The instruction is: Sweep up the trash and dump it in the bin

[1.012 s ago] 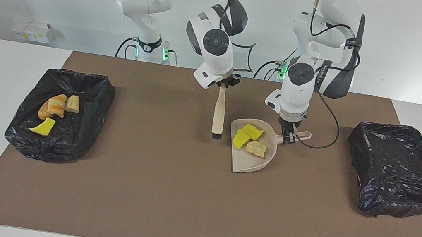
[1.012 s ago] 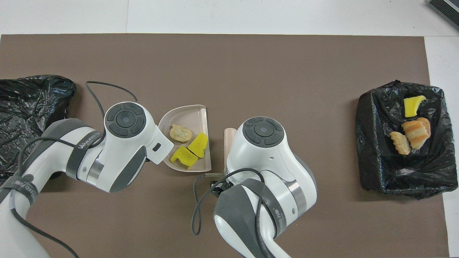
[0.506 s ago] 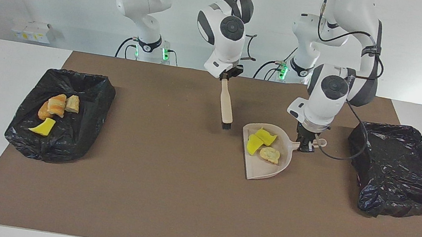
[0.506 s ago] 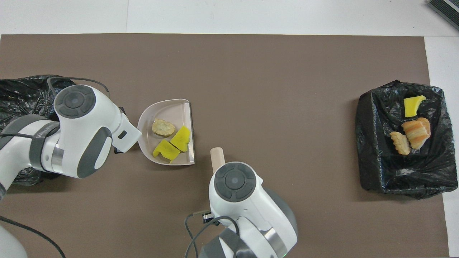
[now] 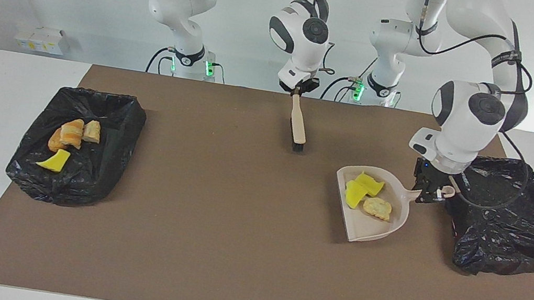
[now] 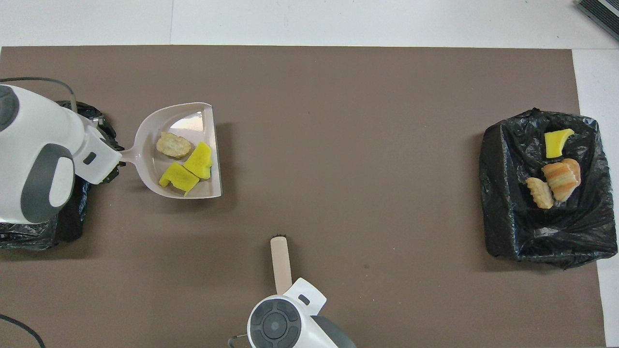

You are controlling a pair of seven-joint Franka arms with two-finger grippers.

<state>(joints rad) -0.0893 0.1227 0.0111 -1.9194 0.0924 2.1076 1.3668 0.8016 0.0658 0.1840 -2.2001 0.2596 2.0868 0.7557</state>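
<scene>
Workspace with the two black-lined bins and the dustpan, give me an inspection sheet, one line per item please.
Surface: brown mat over a white table.
Job's things: three trash scraps in the beige dustpan, two yellow, one tan; four scraps in the bin at the right arm's end; the bin at the left arm's end shows no scraps.
Clutter: nothing seen.
Grippers: left end effector shut on the dustpan's handle, beside the left-end bin; right end effector shut on the brush, raised over the mat.
Cables: black cable loops from the left wrist over that bin.
Surroundings: white wall, small white box by the wall.
</scene>
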